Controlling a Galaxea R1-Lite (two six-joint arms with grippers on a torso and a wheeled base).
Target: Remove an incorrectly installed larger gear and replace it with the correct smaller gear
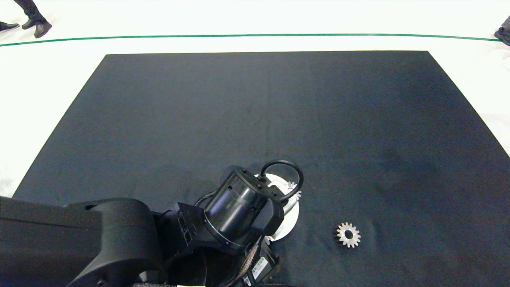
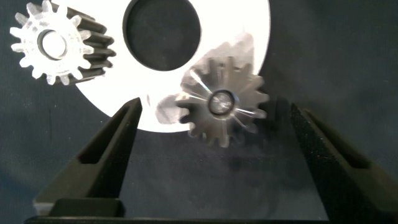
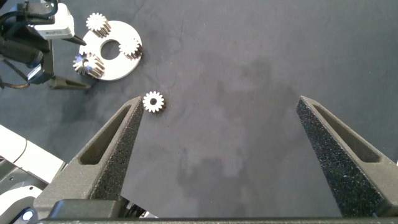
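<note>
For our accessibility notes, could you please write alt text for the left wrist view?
The open left tool straddles a bright gear at the edge of a white disc on a dark mat. Another gear sits at the disc's far edge.

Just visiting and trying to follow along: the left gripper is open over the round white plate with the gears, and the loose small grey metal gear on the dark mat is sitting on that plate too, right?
Not quite. The small grey metal gear lies alone on the dark mat, apart from the round white plate, as the head view shows. The left gripper is indeed open over the plate.
</note>
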